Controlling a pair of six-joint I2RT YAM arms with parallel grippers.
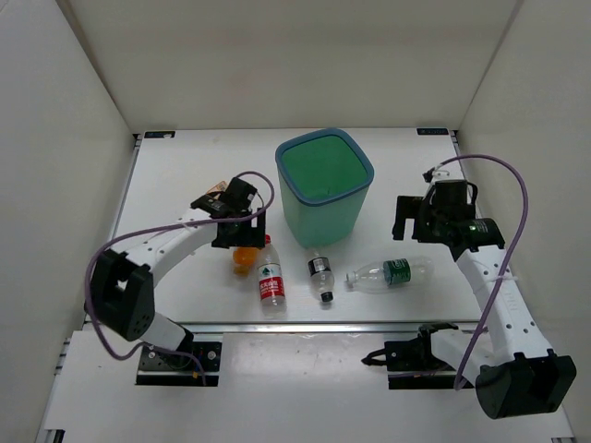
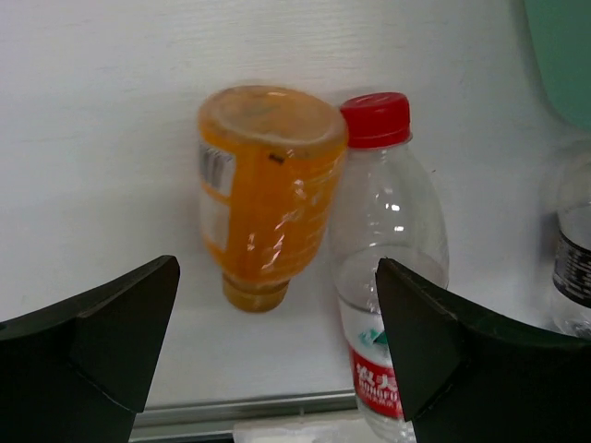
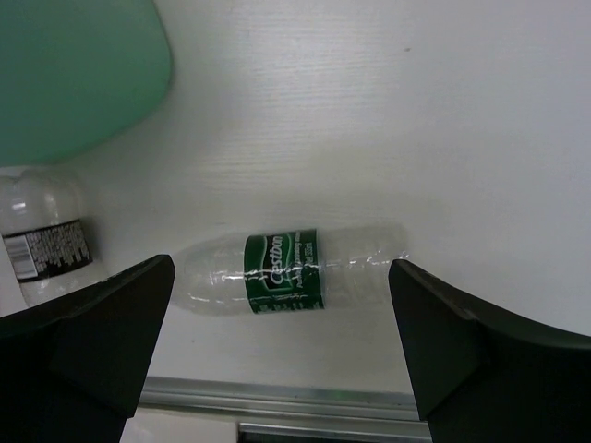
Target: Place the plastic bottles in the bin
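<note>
No bottle is seen in the bin (image 1: pixel 323 221). All five are lying on the bench (image 1: pixel 185 185), so the whole task is judged to be left.

One orange bottle (image 2: pixel 268 194) is framed by the wide-open left gripper (image 2: pixel 277 268), with its cap toward the near edge. The red-capped bottle (image 2: pixel 388 231), just beside it, is pointed away. The black-capped bottle (image 1: pixel 320 274) is pointed to the near edge. The green-label bottle (image 3: pixel 286 268) is laid crosswise, cap to the left, under the wide-open right gripper (image 3: pixel 281 266).
</note>
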